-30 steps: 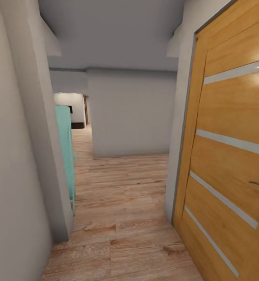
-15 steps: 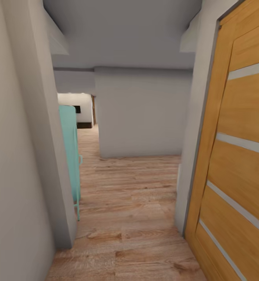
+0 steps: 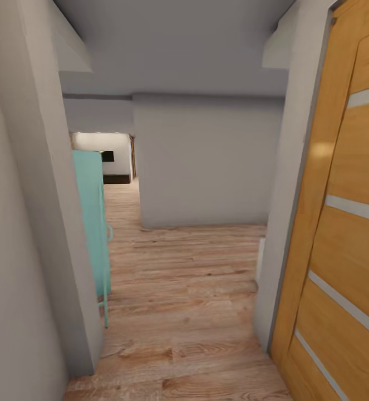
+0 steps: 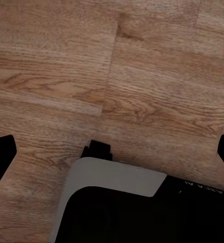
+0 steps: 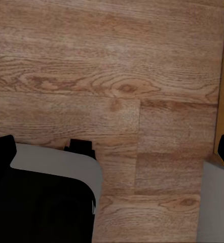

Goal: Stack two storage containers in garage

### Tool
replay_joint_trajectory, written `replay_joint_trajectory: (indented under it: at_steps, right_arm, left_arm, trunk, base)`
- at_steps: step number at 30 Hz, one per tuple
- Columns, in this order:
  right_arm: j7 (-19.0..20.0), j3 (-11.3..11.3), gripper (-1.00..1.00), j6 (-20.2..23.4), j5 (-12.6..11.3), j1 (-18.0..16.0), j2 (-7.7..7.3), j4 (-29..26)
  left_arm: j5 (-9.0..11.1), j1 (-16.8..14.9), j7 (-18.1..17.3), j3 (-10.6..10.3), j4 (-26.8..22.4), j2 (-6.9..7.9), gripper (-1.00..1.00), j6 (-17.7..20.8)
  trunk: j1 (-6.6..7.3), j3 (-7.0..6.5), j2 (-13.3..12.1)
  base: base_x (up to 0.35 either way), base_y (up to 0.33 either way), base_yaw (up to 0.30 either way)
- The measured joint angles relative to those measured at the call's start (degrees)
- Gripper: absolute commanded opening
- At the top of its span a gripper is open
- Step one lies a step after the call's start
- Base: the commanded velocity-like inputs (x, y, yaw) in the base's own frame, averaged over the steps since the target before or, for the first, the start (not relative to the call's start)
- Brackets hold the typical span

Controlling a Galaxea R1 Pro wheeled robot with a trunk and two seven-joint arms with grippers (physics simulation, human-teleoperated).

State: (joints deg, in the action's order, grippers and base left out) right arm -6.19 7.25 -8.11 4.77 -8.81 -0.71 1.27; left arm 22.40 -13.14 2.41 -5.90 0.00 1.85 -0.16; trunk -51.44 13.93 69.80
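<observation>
The two storage containers are out of view, and so are the garage and its concrete floor. I am in a narrow hallway with a light wood-plank floor [image 3: 184, 295]. Far down the passage on the left, a lit room [image 3: 103, 156] shows a black screen on a white wall above a dark low cabinet; it looks like the living room. My left gripper [image 4: 112, 153] hangs open over the planks, its black fingertips [image 4: 0, 157] far apart with nothing between them. My right gripper [image 5: 114, 152] is likewise open and empty above the floor.
A wooden door [image 3: 345, 223] with pale stripes stands close on the right. A grey wall corner [image 3: 56, 223] crowds the left, with a teal free-standing panel just beyond it. A grey wall [image 3: 206, 161] blocks straight ahead; the passage continues left of it. My grey-black base [image 4: 117, 202] shows below.
The whole picture has shifted: the camera has advanced along the hallway and turned slightly, so the wooden door sits further right and the end wall looks nearer. Nothing else has moved.
</observation>
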Motion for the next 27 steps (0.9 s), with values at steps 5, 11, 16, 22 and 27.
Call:
replay_joint_trajectory:
  at_steps: [5, 11, 16, 22, 27]
  right_arm:
    - [0.0, 0.0, 1.0, -0.1, 0.0, 0.0, -0.06, 0.0]
    - [0.0, 0.0, 1.0, -0.1, 0.0, 0.0, -0.08, 0.0]
    - [0.0, 0.1, 1.0, -0.1, 0.0, 0.0, 0.03, 0.0]
    - [-0.1, 0.1, 1.0, -0.1, 0.0, 0.0, 0.29, 0.0]
    - [-0.1, -0.1, 1.0, 0.0, 0.0, 0.0, 0.3, 0.0]
  left_arm:
    - [0.0, 0.0, 0.0, 0.0, 0.0, 0.0, 1.0, 0.0]
    - [0.0, 0.0, 0.0, 0.0, 0.0, 0.0, 1.0, 0.0]
    - [0.0, 0.0, 0.0, 0.0, 0.0, 0.0, 1.0, 0.0]
    - [0.0, 0.0, 0.0, 0.0, 0.0, 0.0, 1.0, 0.0]
    - [0.0, 0.0, 0.0, 0.0, 0.0, 0.0, 1.0, 0.0]
  trunk:
    - [0.0, 0.0, 0.0]
    - [0.0, 0.0, 0.0]
    - [0.0, 0.0, 0.0]
    - [0.0, 0.0, 0.0]
    - [0.0, 0.03, 0.0]
  base:
    - [0.322, 0.0, 0.0]
    - [0.322, 0.0, 0.0]
    - [0.322, 0.0, 0.0]
    - [0.322, 0.0, 0.0]
    - [0.322, 0.0, 0.047]
